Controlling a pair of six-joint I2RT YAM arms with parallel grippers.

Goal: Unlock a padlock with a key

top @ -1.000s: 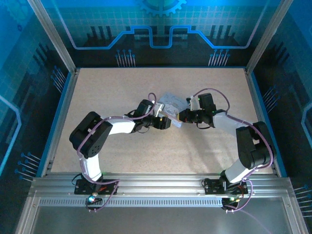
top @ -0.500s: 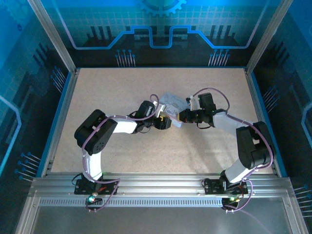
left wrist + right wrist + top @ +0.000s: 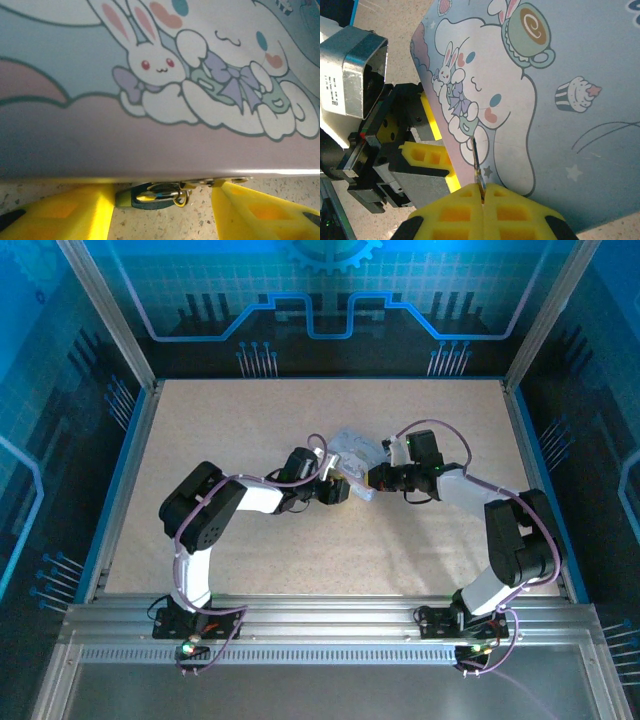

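Observation:
The padlock (image 3: pixel 150 195), small and dark with a metal glint, hangs from the metal clasp at the near edge of the cartoon-print tin (image 3: pixel 160 75). My left gripper (image 3: pixel 160 217) is open, one yellow finger (image 3: pixel 75 215) on each side of the padlock. The left one is close to the lock's end and the right one stands apart from it. My right gripper (image 3: pixel 482 187) is shut on the thin grey key (image 3: pixel 477 160), whose shaft points at the tin's edge by the left gripper's fingers (image 3: pixel 427 152). In the top view both grippers (image 3: pixel 340 490) (image 3: pixel 372 480) meet at the tin (image 3: pixel 355 452).
The tin lies mid-table on the speckled tabletop (image 3: pixel 250 420). Blue rails (image 3: pixel 120 480) border the table's sides, and a metal frame (image 3: pixel 320 625) runs along the near edge. Both arms reach inward across the table's middle.
The left arm's elbow has swung to the right while its gripper stayed at the tin. The right arm has not moved.

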